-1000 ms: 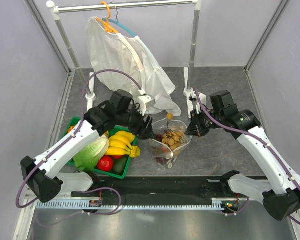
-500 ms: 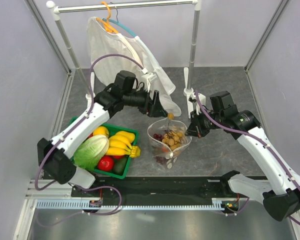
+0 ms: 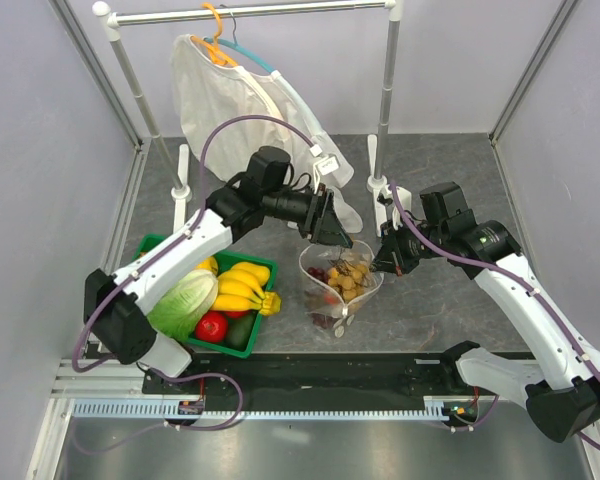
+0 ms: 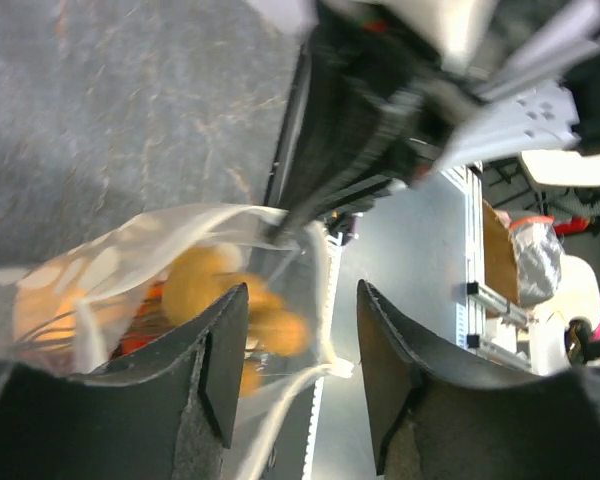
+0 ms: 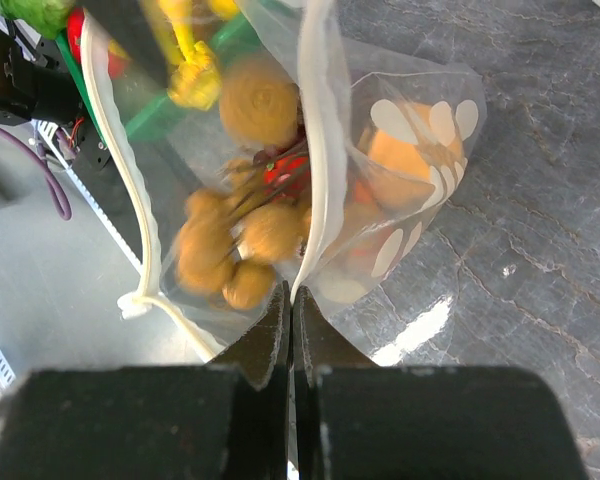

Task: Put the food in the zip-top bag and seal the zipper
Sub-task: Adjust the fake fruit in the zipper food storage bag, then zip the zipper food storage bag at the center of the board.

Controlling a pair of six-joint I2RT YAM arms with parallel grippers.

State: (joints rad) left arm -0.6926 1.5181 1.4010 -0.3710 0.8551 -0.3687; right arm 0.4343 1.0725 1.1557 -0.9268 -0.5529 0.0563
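Grey tabletop [image 3: 450, 180], most of frame. White garment [image 3: 230, 110] on rack, upper left, not in play. Green basket [image 3: 248, 349], lower left, with lettuce head [image 3: 183, 303] and banana bunch [image 3: 242, 285].

Zip-top bag [image 3: 372, 288], centre, mouth-up on tabletop just right of basket. Inside: tan berry bunch [image 5: 230, 245], peach [image 5: 405, 160], dark grape bunch [image 3: 319, 272], the last hard to make out. Zipper [image 5: 315, 150] unsealed, strips spread apart.

Right hand [image 5: 290, 322]: fully closed, pinching bag rim on its right side, holding mouth up. Left hand [image 4: 295, 370]: roughly half open, empty, hovering just above bag mouth.

Step judged: loading done or nearly so, sealing not begun. Next, likely: lower left hand onto opposite rim end, press strips together, run along zipper. Needs bag taut, since soft plastic is prone to folding.
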